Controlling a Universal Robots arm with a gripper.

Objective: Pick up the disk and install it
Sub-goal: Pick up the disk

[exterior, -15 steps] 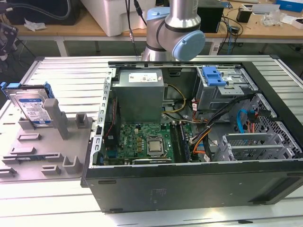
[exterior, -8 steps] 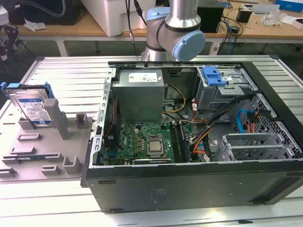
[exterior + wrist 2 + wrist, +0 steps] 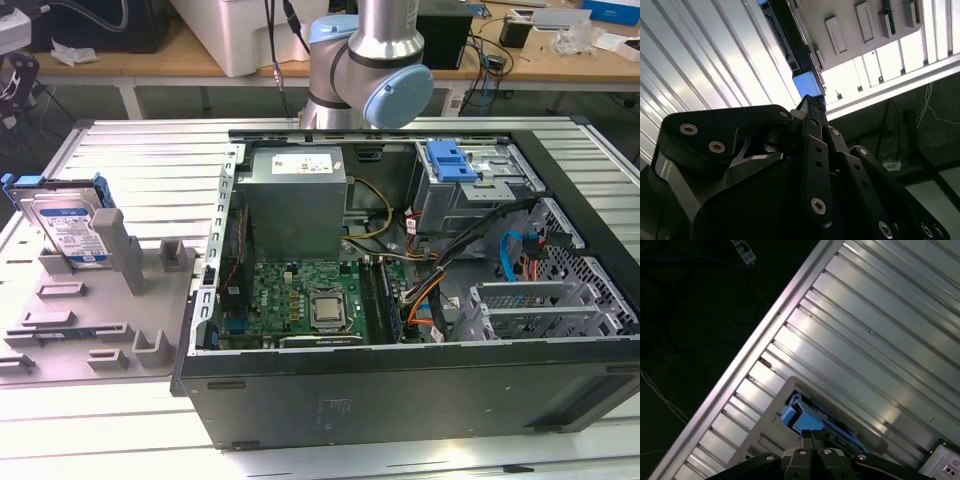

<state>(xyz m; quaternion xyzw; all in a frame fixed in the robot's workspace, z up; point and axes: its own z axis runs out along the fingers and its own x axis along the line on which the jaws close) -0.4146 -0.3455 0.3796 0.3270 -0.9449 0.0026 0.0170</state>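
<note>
Gripper (image 3: 813, 434) jaws clenched on nothing; the disk (image 3: 70, 225) waits beyond their tips in its stand (image 3: 150, 300), not yet picked up.

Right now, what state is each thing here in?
Silver hard disk in blue plastic carrier: propped on edge in the grey plastic holder, not picked up.
Black computer case: on its side, panel off, inside exposed.
Blue plastic latch: atop the metal drive cage.
Black robot jaws: shut, empty.
</note>
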